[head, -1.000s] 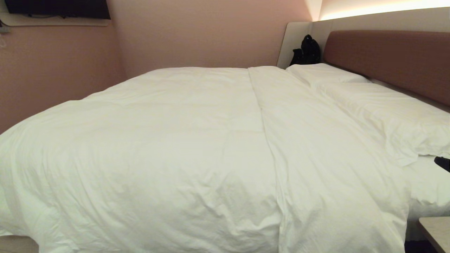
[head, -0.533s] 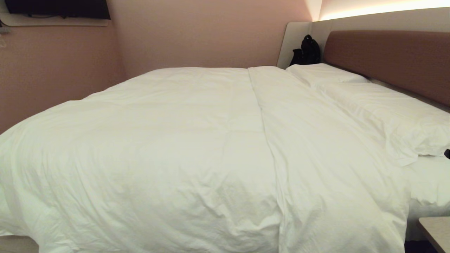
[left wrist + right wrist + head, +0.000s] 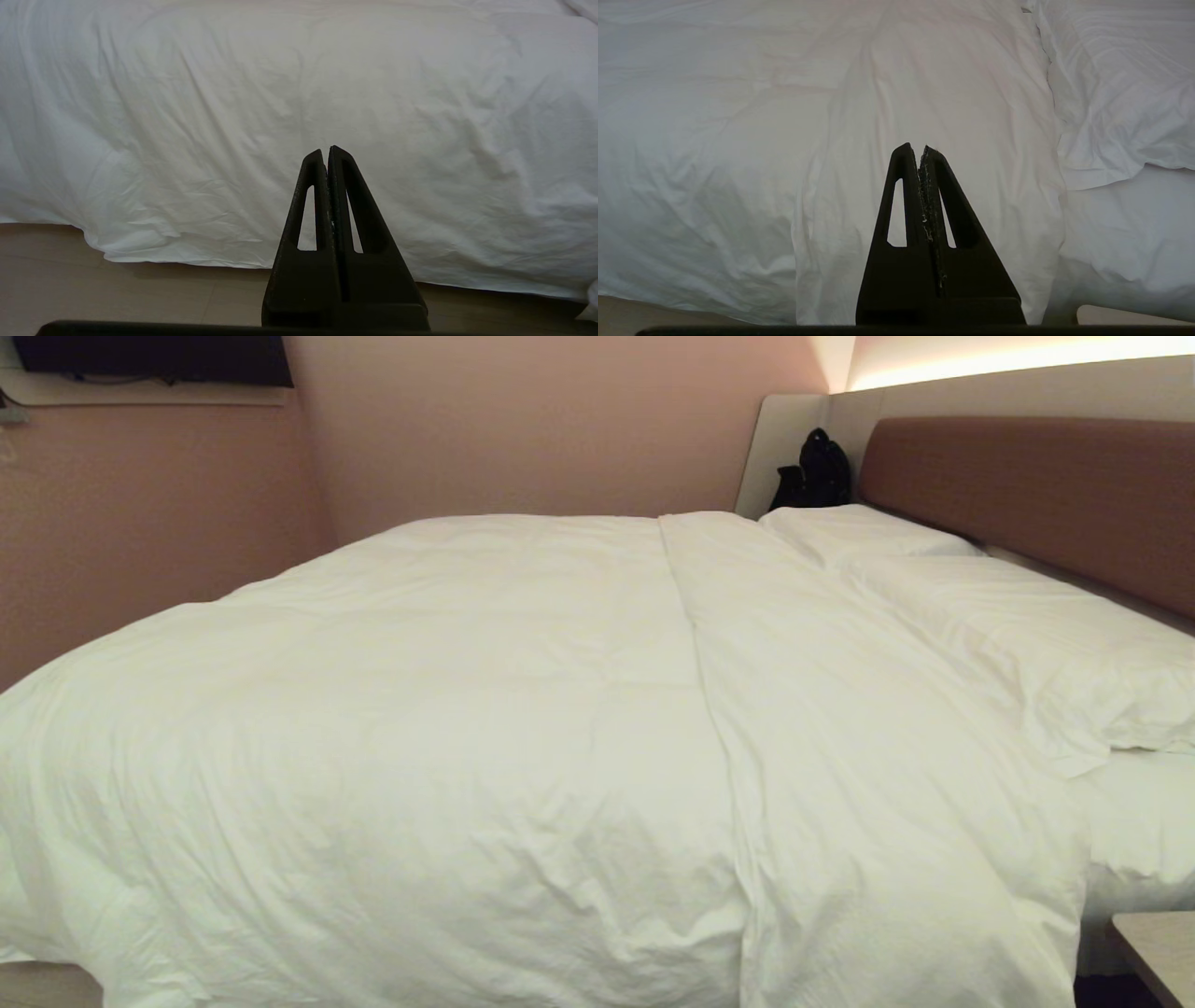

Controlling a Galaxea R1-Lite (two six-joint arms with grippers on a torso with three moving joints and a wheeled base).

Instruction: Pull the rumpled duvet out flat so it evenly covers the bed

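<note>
The bed (image 3: 1144,831) carries the duvet (image 3: 485,737) and two pillows (image 3: 1027,635).

You had a duvet (image 3: 448,728) of matt white cloth, puffy and finely creased. The pillows (image 3: 1027,635) wore the same soft cotton-like fabric. The headboard (image 3: 1036,495) looked padded, brown and matt. The left gripper (image 3: 325,151) and right gripper (image 3: 915,148) were matt black plastic, rough-padded inside.
</note>
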